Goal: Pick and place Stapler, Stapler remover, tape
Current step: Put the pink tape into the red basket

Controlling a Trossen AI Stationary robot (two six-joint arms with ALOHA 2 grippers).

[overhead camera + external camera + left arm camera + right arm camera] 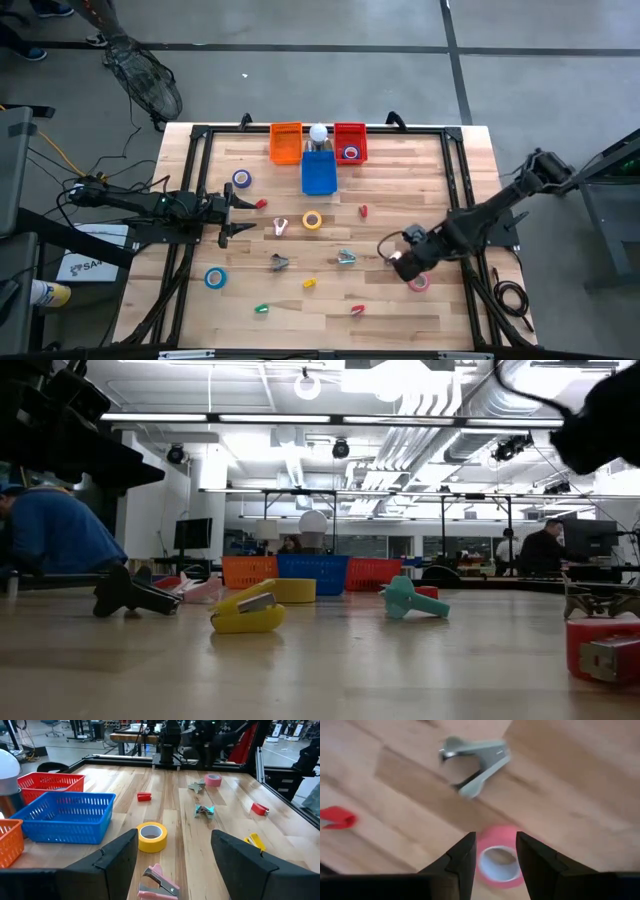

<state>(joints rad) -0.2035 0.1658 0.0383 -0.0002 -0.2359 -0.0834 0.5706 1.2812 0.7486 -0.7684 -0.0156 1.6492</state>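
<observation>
Trouble, if it comes, starts at the right gripper (pixel 403 262). From above, it hangs low by the pink tape roll (pixel 418 282), near the table's right side, while the left gripper (pixel 243 216) waits well apart on the left with its jaws spread wide and empty.

From table height, a yellow stapler (pixel 248 610) and a teal remover (pixel 412 598) lie loose in front of the baskets; the right gripper itself I cannot pick out there.

The left wrist camera looks past its open fingers at a yellow tape roll (pixel 151 836) and a blue basket (pixel 65 816).

The right wrist camera shows partly open jaws above the pink roll, gripping nothing, with a grey staple remover (pixel 475 762) just beyond. If it closes off-centre, I think the roll could skid away or tip.
</observation>
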